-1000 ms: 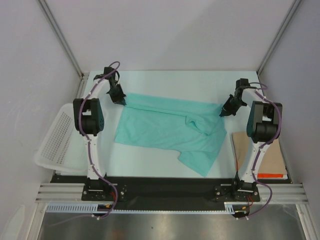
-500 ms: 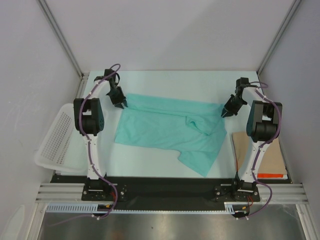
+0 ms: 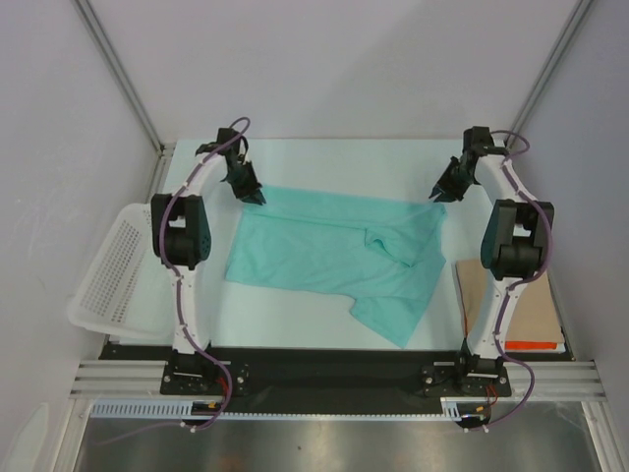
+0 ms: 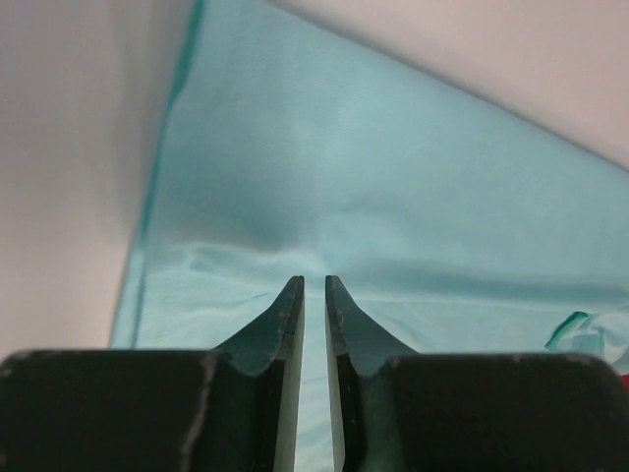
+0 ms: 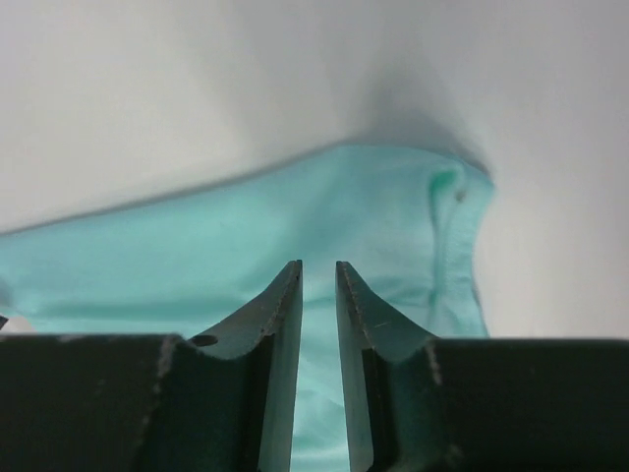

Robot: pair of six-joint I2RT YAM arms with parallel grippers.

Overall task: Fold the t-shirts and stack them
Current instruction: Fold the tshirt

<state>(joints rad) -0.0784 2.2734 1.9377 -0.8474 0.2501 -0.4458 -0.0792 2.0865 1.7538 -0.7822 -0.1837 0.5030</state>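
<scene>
- At the left edge of the bench [image 3: 324, 157], a white plastic basket [image 3: 106, 277] sits tilted and hanging partly past the bench side. Its walls and floor are an open lattice of small holes.
- Across the middle of the bench lies the teal t-shirt [image 3: 329, 256], well apart from the basket. It is soft, plain cloth with no print, spread mostly flat in a wide, slanted shape.
- A raised crease runs through the cloth right of its middle, and one flap reaches toward the near right corner.
- On the right side of the bench, a flat brown cardboard sheet [image 3: 523, 303] lies just beside the shirt's right edge. An orange-red strip [image 3: 535, 345] shows at its near end.
- Over the shirt's far left corner hangs the left tool [image 3: 257, 196]. In the left wrist view its dark, pointed fingers [image 4: 283, 329] stand slightly apart with a thin slit between them and nothing pinched; smooth teal cloth with a stitched hem lies below.
- Over the far right corner hangs the right tool [image 3: 433, 196]. In the right wrist view its fingers [image 5: 278, 324] are likewise slightly apart and bare, and the rounded, hemmed corner of the cloth shows beyond the tips against the pale bench.
- Whether either tool's tips touch the cloth cannot be told.
</scene>
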